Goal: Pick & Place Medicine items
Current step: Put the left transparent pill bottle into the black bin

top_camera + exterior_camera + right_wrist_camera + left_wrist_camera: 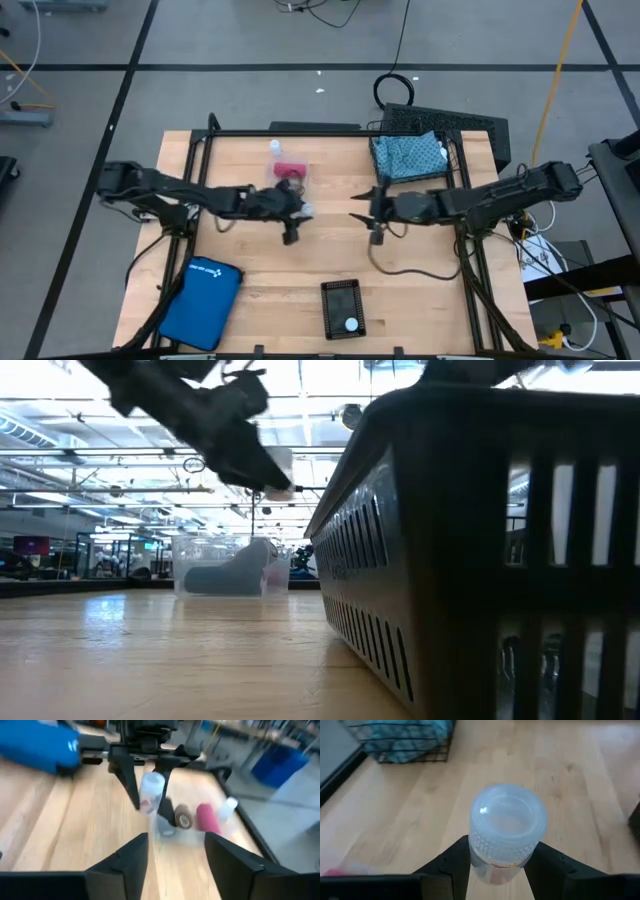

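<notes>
My left gripper (297, 212) is shut on a small white-capped vial (506, 827), above the table's middle, and shows in the low view (262, 468) and the right wrist view (150, 780). My right gripper (362, 207) hangs open a short way to the vial's right and touches nothing (175, 855). Beyond the held vial a brown block (183, 816), a pink block (206, 818) and another vial (228, 808) lie in a clear plastic bin. A teal pouch (409, 155) lies in a wire basket. A third vial (351, 323) rests in a black tray (342, 300). My left gripper pinches the vial by its clear body just below the ribbed white cap (490, 851), one finger (451, 862) on each side. The fingers come in at a slant, more from the side than from above. The vial is lifted clear of the table (280, 470) and sits slightly tilted, cap end up.
A bright blue zip case (201, 300) lies at the near left corner. The black tray's slotted wall (480, 550) fills the low view's right half. The wire basket (445, 170) stands at the far right. Bare wood lies between the two grippers and the tray.
</notes>
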`<action>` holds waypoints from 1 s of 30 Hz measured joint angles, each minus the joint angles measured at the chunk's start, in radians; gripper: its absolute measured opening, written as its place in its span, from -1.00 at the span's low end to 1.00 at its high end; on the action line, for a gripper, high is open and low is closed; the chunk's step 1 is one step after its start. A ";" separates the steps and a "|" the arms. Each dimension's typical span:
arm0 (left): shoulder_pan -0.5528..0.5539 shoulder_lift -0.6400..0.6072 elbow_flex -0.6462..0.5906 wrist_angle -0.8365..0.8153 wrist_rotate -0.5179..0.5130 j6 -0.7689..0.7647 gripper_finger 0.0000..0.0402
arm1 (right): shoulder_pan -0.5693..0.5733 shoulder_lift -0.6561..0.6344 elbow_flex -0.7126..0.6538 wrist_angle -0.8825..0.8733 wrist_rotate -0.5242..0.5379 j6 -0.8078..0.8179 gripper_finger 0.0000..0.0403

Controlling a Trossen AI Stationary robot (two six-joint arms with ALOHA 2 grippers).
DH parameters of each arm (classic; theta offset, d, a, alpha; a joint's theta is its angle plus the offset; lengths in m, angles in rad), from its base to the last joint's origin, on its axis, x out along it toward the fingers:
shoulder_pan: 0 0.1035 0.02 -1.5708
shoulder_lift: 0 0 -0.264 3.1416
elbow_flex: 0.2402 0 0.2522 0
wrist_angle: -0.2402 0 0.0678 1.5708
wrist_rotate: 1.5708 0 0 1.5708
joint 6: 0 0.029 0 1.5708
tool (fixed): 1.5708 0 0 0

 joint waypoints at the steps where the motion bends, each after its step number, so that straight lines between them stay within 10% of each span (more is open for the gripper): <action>1: -0.003 0.037 0.024 -0.001 0.000 0.015 -0.18 | -0.006 0.028 0.052 -0.067 -0.018 0.008 -0.01; 11: -0.011 0.295 0.212 -0.007 0.060 0.099 -0.18 | -0.064 0.320 0.410 -0.441 -0.206 0.007 0.39; 30: -0.018 0.329 0.237 -0.003 0.127 0.117 -0.18 | -0.102 0.481 0.437 -0.464 -0.336 -0.013 0.24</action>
